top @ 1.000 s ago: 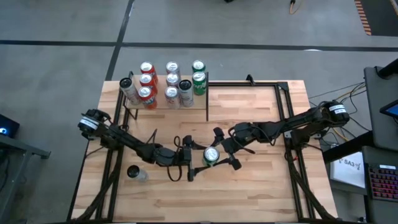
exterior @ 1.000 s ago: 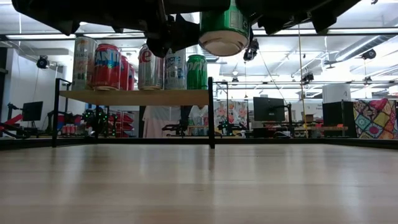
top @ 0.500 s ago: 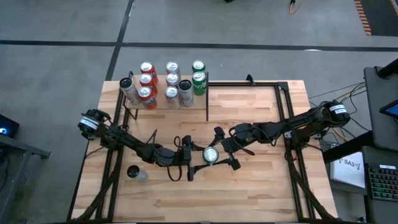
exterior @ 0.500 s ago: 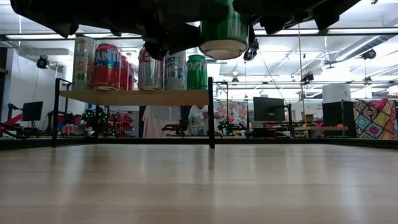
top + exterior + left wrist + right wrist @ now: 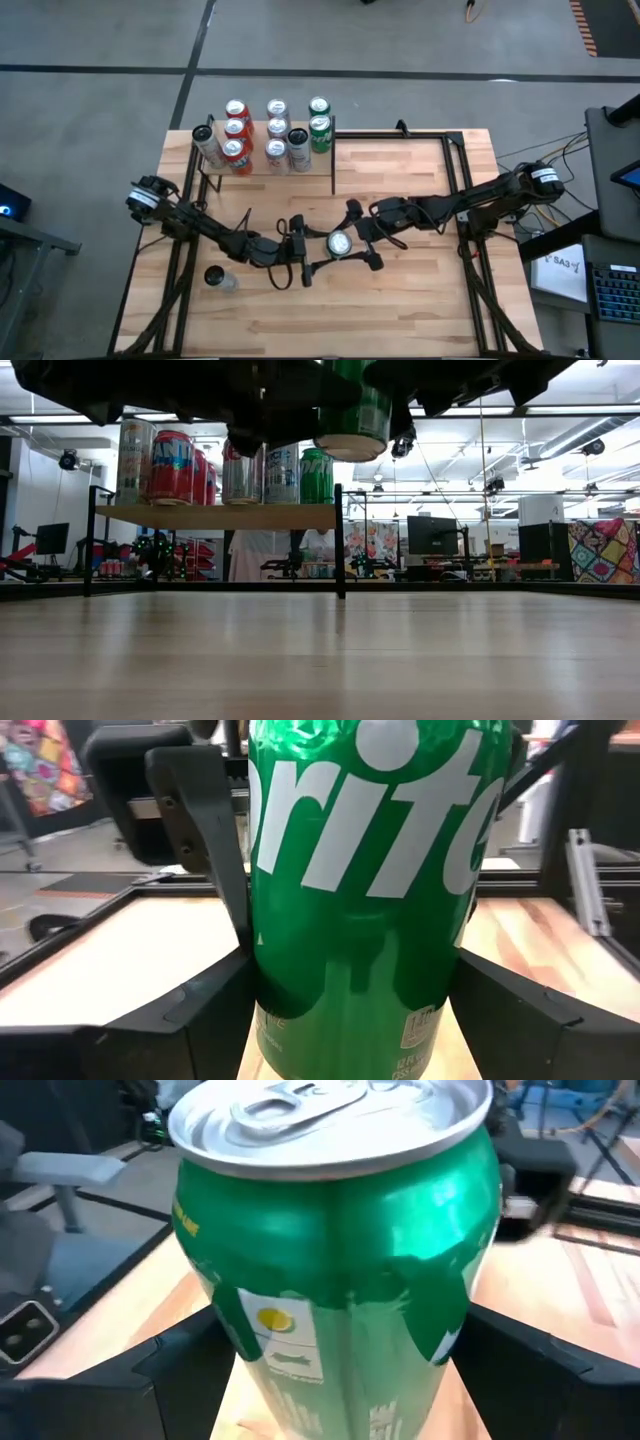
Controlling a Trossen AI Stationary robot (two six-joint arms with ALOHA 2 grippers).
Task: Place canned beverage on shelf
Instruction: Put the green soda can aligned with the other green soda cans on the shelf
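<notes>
the green sprite can (image 5: pixel 339 243) hangs above mid-desk between both arms. the left tool (image 5: pixel 300 252) is clamped on it; the right tool (image 5: pixel 365 240) has its fingers spread beside it. draw the right arm clear first, then carry the can upright to the shelf (image 5: pixel 320 160).

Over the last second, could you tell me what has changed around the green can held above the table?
The left gripper has closed in on the green can, which has drifted slightly toward the shelf; both now flank it in mid-air, and who bears it is unclear. The shelf, its cans and the silver can on the table stayed put.
</notes>
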